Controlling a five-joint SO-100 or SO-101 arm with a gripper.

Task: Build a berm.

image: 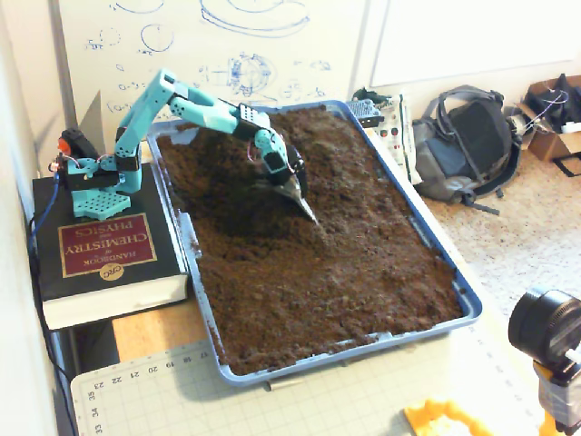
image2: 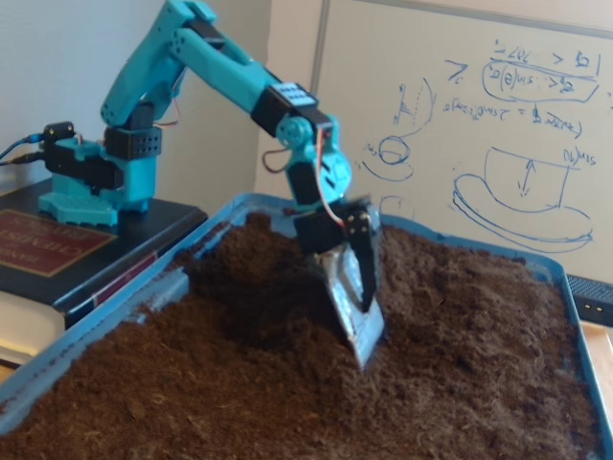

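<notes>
**Claw tip set in soil beside the mound**

Nearest the high camera, a cutting mat point(image: 272, 400) is seen at the front edge, with a camera lens point(image: 545, 327) at lower right. Beyond them a blue tray point(image: 467, 304) is filled with dark, crumbly soil point(image: 336, 291), mostly flat toward the front.

At mid-tray the claw point(image: 307, 211) is pointed downward, its silver blade tip touching the soil surface. In the low fixed view the claw point(image2: 362, 335) is seen with a black finger point(image2: 367, 273) laid close against the foil-covered blade; the two are drawn together, and nothing is seen held between them.

Just behind and to the left of the claw in the low view, the berm point(image2: 254, 264) is seen as a darker raised hump, sloping toward the tray's far left corner. In the high view the berm point(image: 213, 177) lies directly left of the claw, under the arm point(image: 195, 104).

Farther back, the arm's base is mounted on a thick book point(image: 104, 254), with a whiteboard point(image: 227, 45) behind and a backpack point(image: 467, 136) on the floor at right.
</notes>
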